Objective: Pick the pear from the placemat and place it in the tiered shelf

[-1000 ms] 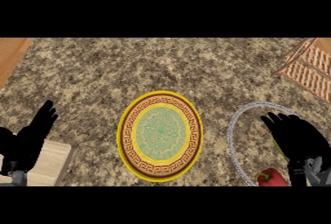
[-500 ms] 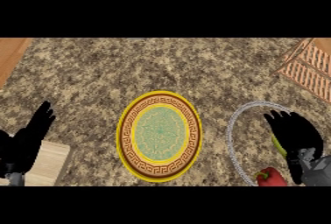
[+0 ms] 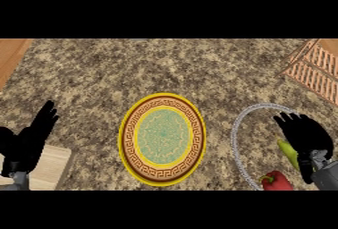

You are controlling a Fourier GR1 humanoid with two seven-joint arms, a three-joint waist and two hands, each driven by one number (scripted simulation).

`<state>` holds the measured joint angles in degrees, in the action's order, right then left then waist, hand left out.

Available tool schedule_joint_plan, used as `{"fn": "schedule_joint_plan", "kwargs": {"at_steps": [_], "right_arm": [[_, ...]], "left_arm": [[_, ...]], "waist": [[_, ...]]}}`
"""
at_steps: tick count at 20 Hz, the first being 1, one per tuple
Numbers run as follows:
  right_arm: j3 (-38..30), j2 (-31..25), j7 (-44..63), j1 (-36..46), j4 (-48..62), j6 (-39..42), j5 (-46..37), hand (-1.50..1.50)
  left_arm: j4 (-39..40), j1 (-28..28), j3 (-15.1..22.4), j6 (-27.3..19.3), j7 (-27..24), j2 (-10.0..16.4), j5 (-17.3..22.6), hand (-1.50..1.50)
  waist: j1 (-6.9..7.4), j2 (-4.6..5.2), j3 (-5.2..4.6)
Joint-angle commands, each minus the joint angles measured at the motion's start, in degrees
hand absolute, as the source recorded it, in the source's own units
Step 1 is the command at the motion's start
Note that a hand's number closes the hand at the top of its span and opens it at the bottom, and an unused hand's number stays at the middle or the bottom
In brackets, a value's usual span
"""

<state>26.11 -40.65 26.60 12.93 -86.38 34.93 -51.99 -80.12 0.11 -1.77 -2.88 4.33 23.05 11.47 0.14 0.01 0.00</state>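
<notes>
The pear (image 3: 288,151) shows only as a yellow-green sliver at the left edge of my right hand (image 3: 305,137). It lies on the round placemat with a grey rim (image 3: 239,134) at the lower right. That hand hovers over the pear with its fingers straight and open, hiding most of the fruit. The tiered shelf (image 3: 315,68), made of orange wooden slats, sits at the top right corner. At the left edge my left hand (image 3: 30,144) rests open, fingers up.
A round plate (image 3: 162,138) with a yellow rim and green centre lies mid-counter. A red fruit or pepper (image 3: 276,181) sits on the placemat just below my right hand. A pale wooden board (image 3: 48,167) lies at the lower left.
My right hand has drifted slightly right and down over the placemat, and a sliver of the pear now shows beside it. The left hand has stayed about where it was.
</notes>
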Motion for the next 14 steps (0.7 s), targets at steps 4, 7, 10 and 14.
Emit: {"fn": "schedule_joint_plan", "kwargs": {"at_steps": [4, 7, 10, 14], "right_arm": [[-1.3, 4.8, -6.8, -0.5, 11.5, -7.9, -7.1, -1.50], [-4.4, 5.1, -6.6, 0.1, 8.3, -2.0, -8.3, -1.50], [-4.5, 7.9, -8.8, 1.4, 15.4, -4.8, -9.9, 1.50], [-6.0, 4.1, -14.0, -1.5, 12.8, -5.6, -10.1, 1.50]], "left_arm": [[-3.1, 2.1, -2.9, 2.6, 2.1, 0.4, -0.4, 0.00], [-4.7, 3.8, -2.1, 1.8, 1.2, -2.7, -3.1, 0.00], [0.1, 0.6, -3.4, 2.8, -0.5, -2.8, -3.3, 0.00], [-1.8, 1.8, -4.4, 4.0, 1.5, -2.7, -2.3, 0.00]], "waist": [[0.19, 0.03, 0.02], [0.04, -0.04, 0.00], [0.10, 0.05, 0.00], [0.03, -0.02, 0.01]]}}
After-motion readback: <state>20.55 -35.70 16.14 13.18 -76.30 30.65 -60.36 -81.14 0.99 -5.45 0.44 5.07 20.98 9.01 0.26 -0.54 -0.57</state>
